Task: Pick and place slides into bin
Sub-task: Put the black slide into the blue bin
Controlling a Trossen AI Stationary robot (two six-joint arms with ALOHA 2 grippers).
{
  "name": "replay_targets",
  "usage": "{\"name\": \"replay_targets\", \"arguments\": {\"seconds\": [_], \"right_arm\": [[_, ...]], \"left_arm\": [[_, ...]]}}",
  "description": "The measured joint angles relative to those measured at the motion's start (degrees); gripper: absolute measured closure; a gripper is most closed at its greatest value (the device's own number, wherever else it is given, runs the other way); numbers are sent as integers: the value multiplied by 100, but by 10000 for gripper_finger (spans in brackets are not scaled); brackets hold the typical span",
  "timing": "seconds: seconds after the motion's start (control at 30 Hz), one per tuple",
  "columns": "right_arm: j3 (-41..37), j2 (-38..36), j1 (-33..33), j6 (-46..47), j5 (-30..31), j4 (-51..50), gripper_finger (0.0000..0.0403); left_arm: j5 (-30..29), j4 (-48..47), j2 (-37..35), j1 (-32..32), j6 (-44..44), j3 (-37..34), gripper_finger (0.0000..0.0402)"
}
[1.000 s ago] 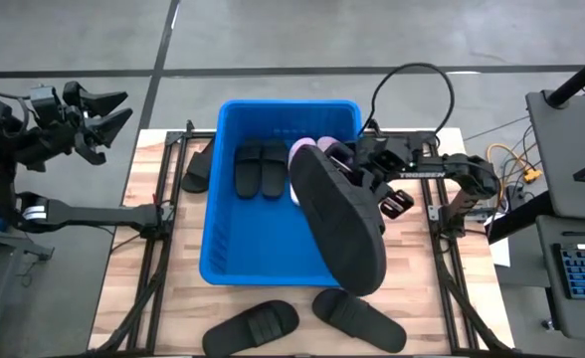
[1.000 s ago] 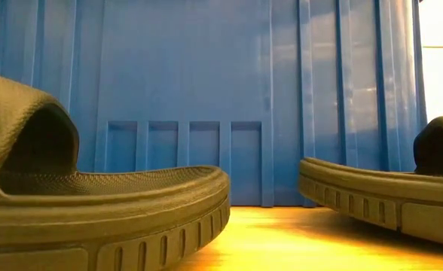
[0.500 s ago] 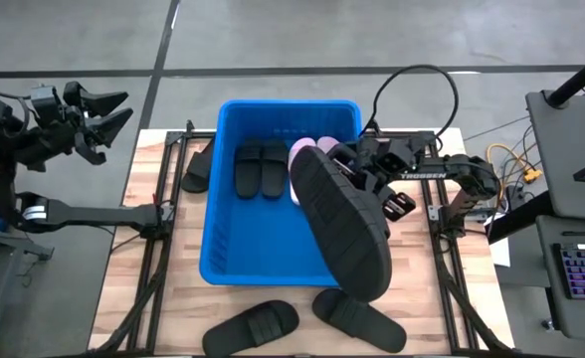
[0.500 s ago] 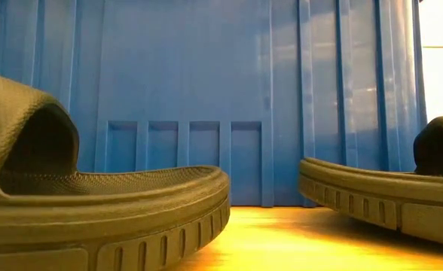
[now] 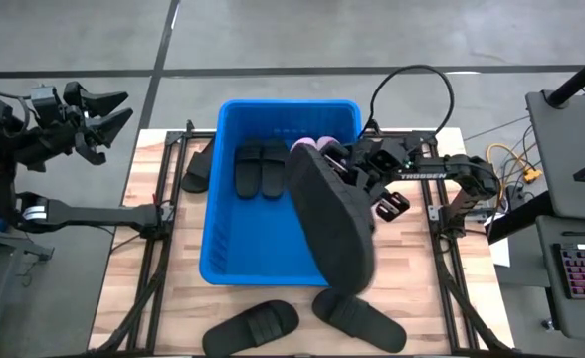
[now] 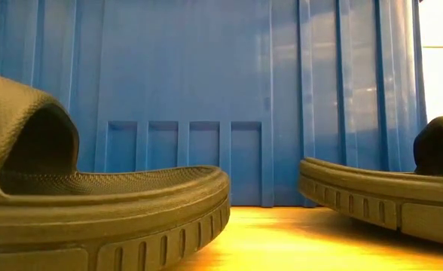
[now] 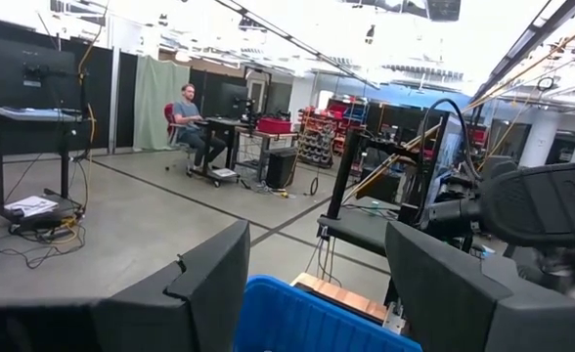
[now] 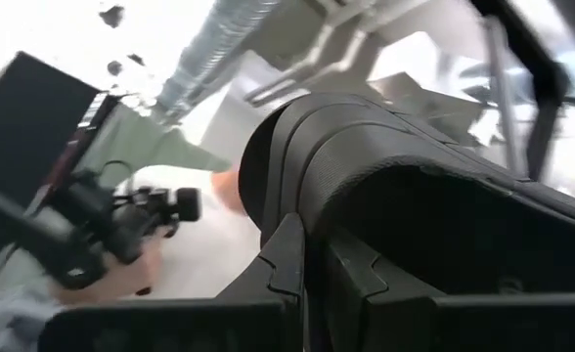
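The blue bin (image 5: 218,239) stands mid-table. On its floor at the far end lie two black slides (image 5: 261,167) and pale pink slides (image 5: 305,149). My right gripper (image 5: 357,171) is shut on another black slide (image 5: 332,224), raised above the bin's right half with its sole facing up. My left gripper (image 5: 108,109) stands open, raised beyond the table's far left corner and holding nothing. Two black slides (image 5: 253,325) (image 5: 359,318) rest flat on the table near its front edge. A further black slide (image 5: 198,169) lies beside the bin's left wall. My right gripper pinches the black slide at the edge of its strap (image 8: 289,230) between its two shut fingers (image 8: 351,279), near the slide's far end. The fingers come from the table's right, slanting upward. The slide is lifted clear above the bin, sole up, its long body reaching toward the near edge.
In the low view the two front slides (image 6: 93,203) (image 6: 387,196) lie on the wooden tabletop before the bin's near wall (image 6: 206,90). Black frame rails (image 5: 158,249) run along both sides of the table. A person sits far off in the room (image 7: 192,117).
My right gripper has stayed in place and tipped its wrist a little. The held slide's near end has swung slightly toward the table's right, then back left over the bin. The slide remains lifted clear.
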Motion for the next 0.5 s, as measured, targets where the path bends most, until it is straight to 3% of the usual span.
{"name": "replay_targets", "arguments": {"seconds": [0.3, 0.5], "right_arm": [[35, -88, -4, -997, 689, -2629, 391], [403, -98, -7, -1466, 2200, -5176, 391]], "left_arm": [[0, -16, 0, 0, 1, 0, 176], [0, -14, 0, 0, 2, 0, 176]]}}
